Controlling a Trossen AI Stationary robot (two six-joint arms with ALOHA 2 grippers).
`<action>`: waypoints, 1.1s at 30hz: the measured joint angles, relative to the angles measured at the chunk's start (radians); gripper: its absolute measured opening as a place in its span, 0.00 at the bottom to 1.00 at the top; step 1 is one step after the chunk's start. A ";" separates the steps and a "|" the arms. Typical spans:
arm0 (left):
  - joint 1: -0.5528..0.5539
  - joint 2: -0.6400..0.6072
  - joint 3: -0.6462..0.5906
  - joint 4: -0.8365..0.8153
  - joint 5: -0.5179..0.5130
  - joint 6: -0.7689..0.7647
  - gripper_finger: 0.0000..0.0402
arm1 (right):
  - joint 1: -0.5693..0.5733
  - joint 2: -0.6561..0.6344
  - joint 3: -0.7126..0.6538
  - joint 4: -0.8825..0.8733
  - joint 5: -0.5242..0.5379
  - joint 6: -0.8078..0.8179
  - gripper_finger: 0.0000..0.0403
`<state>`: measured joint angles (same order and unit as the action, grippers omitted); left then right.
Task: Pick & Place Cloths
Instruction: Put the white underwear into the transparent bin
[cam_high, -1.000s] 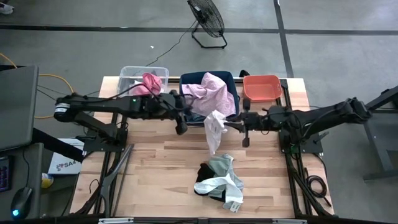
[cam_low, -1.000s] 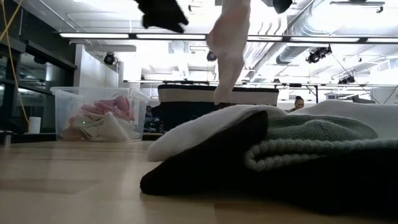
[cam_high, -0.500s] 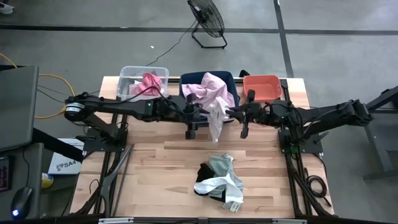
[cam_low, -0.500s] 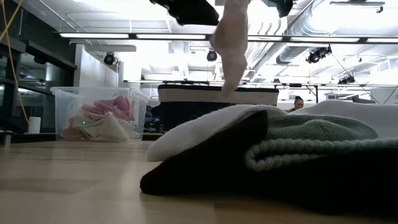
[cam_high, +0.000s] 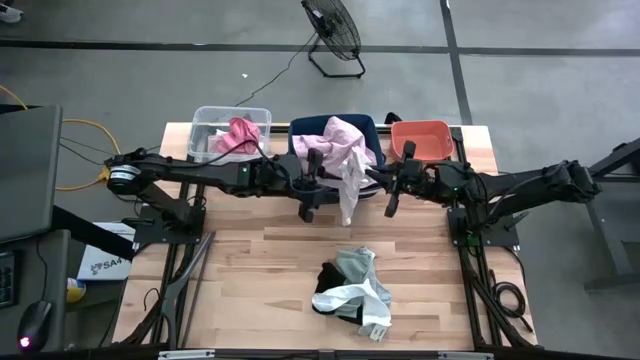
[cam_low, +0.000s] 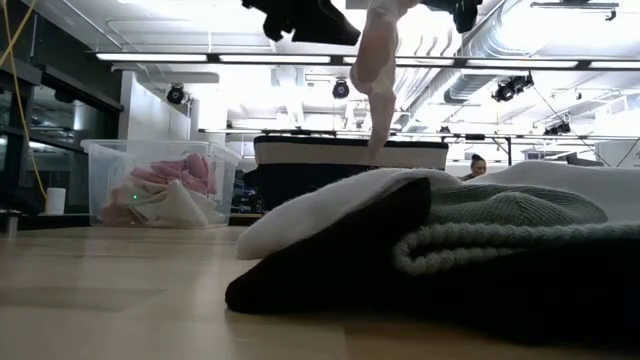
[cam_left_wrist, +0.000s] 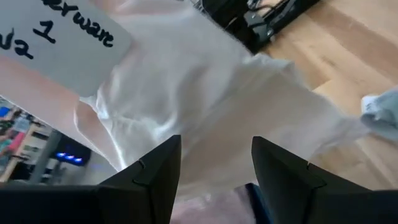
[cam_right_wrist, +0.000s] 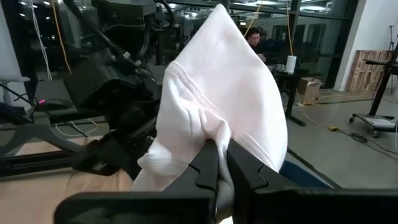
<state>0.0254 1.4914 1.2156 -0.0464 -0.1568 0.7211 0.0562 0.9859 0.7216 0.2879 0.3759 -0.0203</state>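
White cloth (cam_high: 349, 195): held up at the front edge of the navy bin (cam_high: 372, 128), hanging free in a long drape — judged light, limp, no stiffness at all.
Right gripper (cam_right_wrist: 219, 163): just beside the navy bin's front right corner, fingers clamped on a bunched fold of the white cloth.
Left gripper (cam_left_wrist: 214, 165): at the navy bin's front, close against the white cloth; fingers parted, nothing pinched.
Light pink cloth (cam_high: 338, 142): heaped in the navy bin, spilling over its rim.
Loose pile (cam_high: 352, 291): white, grey and black pieces, well in front of the navy bin — judged soft, prone to snag together.
Best hold: a gathered fold or hem, pinched deep; a thin edge judged likely to slip.
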 joint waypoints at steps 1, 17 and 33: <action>0.000 0.000 0.000 0.000 -0.007 0.013 0.48 | 0.000 0.000 0.000 -0.002 0.000 0.000 0.01; 0.000 0.044 -0.001 0.160 -0.010 0.139 0.48 | 0.000 0.003 0.000 -0.008 -0.018 0.050 0.01; 0.000 0.079 0.001 0.309 0.059 -0.154 0.48 | -0.063 0.035 0.000 0.000 -0.276 0.025 0.01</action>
<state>0.0254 1.5707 1.2163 0.2626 -0.0982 0.5673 -0.0066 1.0206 0.7216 0.2881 0.0998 0.0043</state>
